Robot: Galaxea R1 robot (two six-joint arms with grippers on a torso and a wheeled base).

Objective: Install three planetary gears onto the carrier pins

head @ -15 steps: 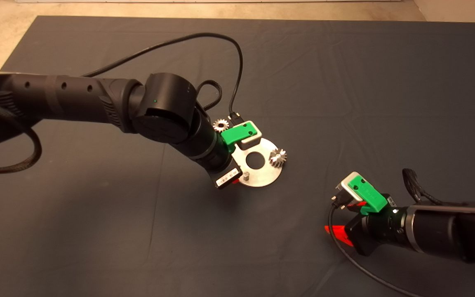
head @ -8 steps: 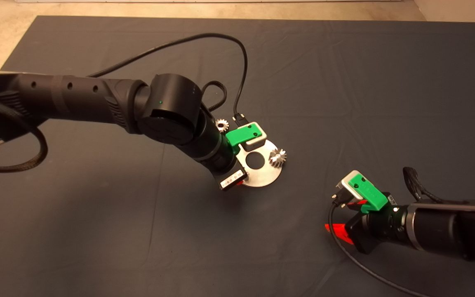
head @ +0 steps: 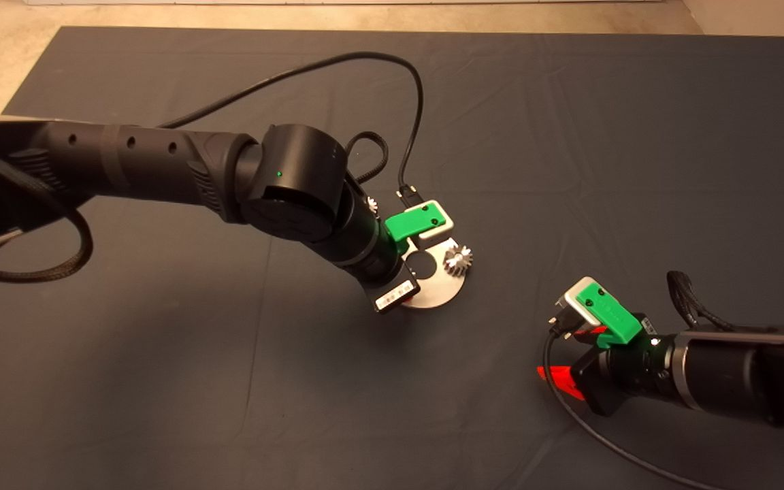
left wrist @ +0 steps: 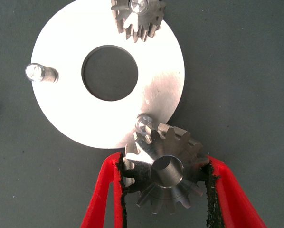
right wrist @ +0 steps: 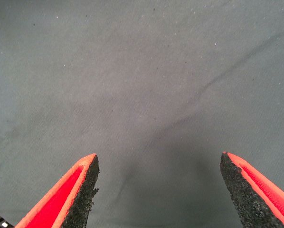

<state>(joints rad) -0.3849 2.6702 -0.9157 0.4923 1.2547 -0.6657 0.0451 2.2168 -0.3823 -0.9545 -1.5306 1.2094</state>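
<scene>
Left gripper clenched on a gear, black pads biting the toothed rim on opposite sides, bore facing up and plainly open. Hovering at the near rim of the carrier disc, just short of the closest pin — bore not yet over the pin, gear overlapping the disc edge. Roughly mid-mat in the head view, a little toward the far edge, with the gripper largely hidden under its own wrist.

Handling, by the look of it: solid metal, stiff, small but dense for its size, no give at all. Pointed teeth offering ridges for the gritty pads, though polished flanks likely slippery if the squeeze slackens. Best held as now, across the outer teeth, leaving the bore clear for the pin. Tight fit probable; any tilt likely to jam on the post.

Outward from there: flat round disc, brushed silver, big central hole. One gear already seated on its pin at the disc's far side. Second pin bare, a short shiny post standing upright. Third gear lying loose on the mat behind the left wrist, toward the far edge, mostly hidden.

Mat dark, soft, faintly creased cloth. Right gripper spread wide and empty, parked near the right near corner over bare mat.
</scene>
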